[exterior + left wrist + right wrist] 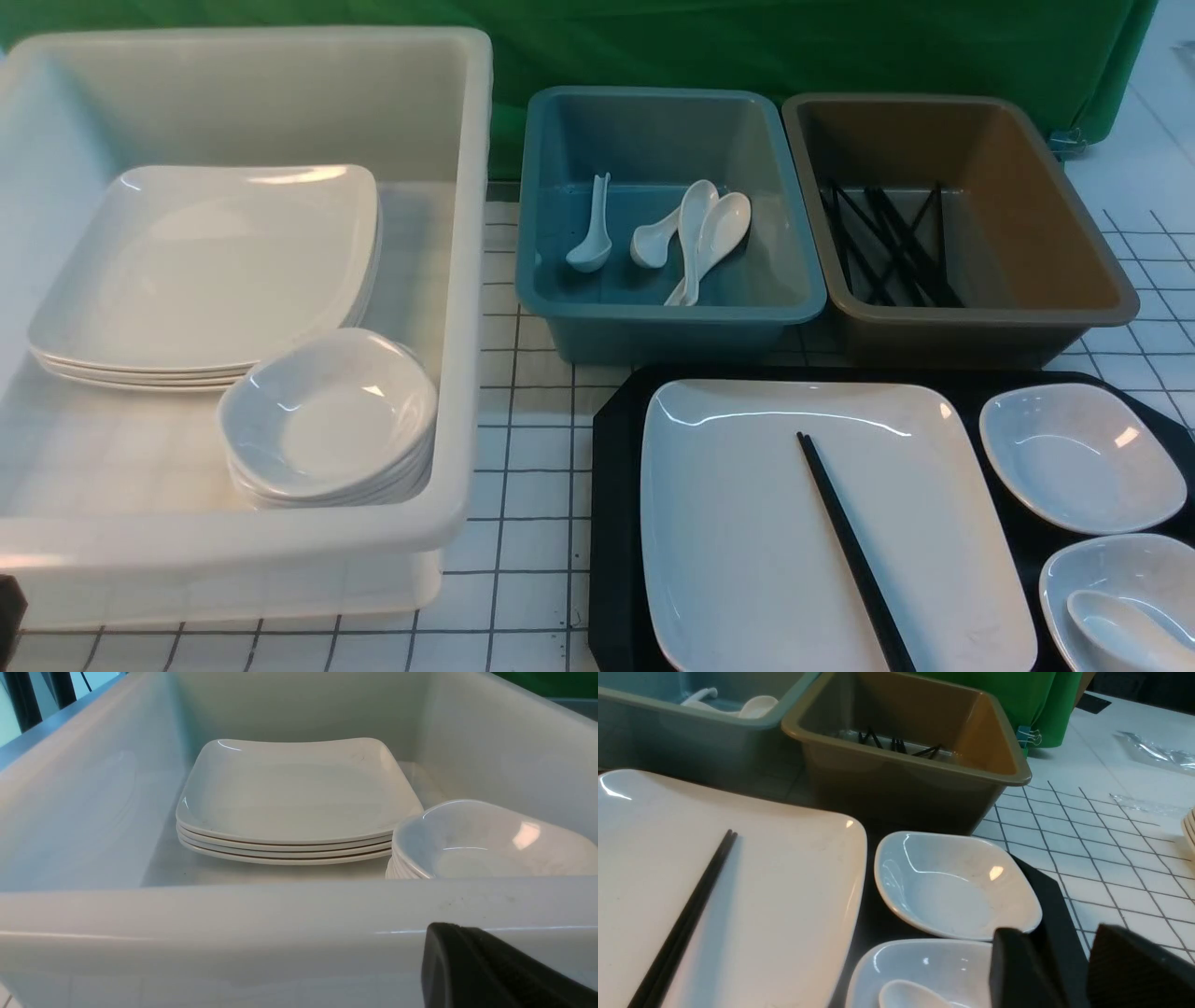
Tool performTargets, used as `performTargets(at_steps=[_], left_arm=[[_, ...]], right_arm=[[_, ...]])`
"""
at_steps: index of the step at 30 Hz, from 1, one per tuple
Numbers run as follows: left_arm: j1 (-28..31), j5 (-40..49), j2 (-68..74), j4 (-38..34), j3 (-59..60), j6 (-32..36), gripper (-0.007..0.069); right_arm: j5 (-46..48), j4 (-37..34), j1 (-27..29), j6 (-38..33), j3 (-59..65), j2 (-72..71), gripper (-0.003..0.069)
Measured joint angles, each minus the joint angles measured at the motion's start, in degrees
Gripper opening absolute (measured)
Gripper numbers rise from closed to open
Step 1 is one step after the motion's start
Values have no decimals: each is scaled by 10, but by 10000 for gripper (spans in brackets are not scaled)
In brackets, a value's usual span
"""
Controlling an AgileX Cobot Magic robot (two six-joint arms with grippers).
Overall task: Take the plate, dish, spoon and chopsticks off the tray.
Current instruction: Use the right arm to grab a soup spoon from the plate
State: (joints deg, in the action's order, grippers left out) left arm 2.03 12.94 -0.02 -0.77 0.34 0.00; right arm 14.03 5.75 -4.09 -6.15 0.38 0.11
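Your right claw [1057, 952] hangs jaws apart, gripping nothing, by the dishes; your left claw [467, 970] is closed up at the big white plastic tub [233, 546]. Your big black rectangular plastic tray [611, 485] carries the large glossy white squarish plate [747, 523], two small white rounded-square dishes [1083, 457], thin black chopsticks [850, 551] lying across the plate, and a short white soup spoon [1120, 630] in the nearer dish [1102, 569].

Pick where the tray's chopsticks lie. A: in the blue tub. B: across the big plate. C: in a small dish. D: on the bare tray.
B: the chopsticks lie diagonally across the plate, which sits on the tray.
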Motion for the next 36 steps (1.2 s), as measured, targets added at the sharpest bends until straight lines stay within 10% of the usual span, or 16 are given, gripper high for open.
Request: performTargets(at_steps=[36], left_arm=[[0,0,0,0,0,0,5]], right_arm=[[-5,-20,0,19,0,0,247]])
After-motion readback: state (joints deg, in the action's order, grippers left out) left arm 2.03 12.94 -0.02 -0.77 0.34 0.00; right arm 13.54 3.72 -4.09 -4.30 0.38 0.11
